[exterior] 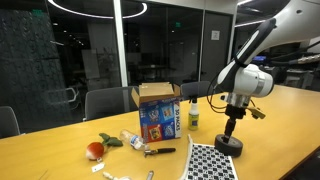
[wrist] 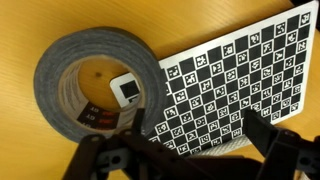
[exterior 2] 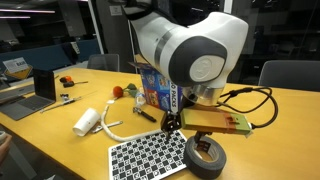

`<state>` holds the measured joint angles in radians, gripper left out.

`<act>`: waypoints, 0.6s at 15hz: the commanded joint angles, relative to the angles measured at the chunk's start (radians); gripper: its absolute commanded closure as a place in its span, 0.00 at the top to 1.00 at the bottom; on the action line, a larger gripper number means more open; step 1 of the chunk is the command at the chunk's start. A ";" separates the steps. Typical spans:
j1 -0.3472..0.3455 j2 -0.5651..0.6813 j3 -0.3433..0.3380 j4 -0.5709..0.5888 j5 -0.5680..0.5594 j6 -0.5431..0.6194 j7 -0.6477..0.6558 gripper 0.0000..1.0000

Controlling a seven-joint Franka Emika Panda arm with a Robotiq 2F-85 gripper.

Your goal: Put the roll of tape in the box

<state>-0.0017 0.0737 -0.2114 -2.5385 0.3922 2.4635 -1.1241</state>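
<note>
Roll of tape (wrist: 58, 62): lies flat on the worktop (exterior: 290, 130) at the edge of the checkered sheet (wrist: 240, 70), well apart from the box (exterior: 158, 112).

Tool (exterior: 231, 132): hangs just above the roll with jaws spread, gripping nothing. It appears not to touch the roll, though the angle is poor.

Progress: nothing completed. Grasp, carry and deposit in the box all remain.

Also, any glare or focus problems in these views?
Wrist view: roll of tape sharp, gripper dark and soft in the foreground. In an exterior view, light streaks cross the glass wall. In an exterior view, the arm looms large, hiding part of the box.
</note>
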 commanded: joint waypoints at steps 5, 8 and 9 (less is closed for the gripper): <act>-0.115 0.089 0.097 0.057 -0.055 0.013 -0.104 1.00; -0.143 0.106 0.111 0.058 -0.049 0.017 -0.138 1.00; -0.150 0.111 0.113 0.058 -0.048 0.017 -0.148 1.00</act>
<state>-0.1138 0.1614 -0.1227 -2.5000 0.3533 2.4697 -1.2335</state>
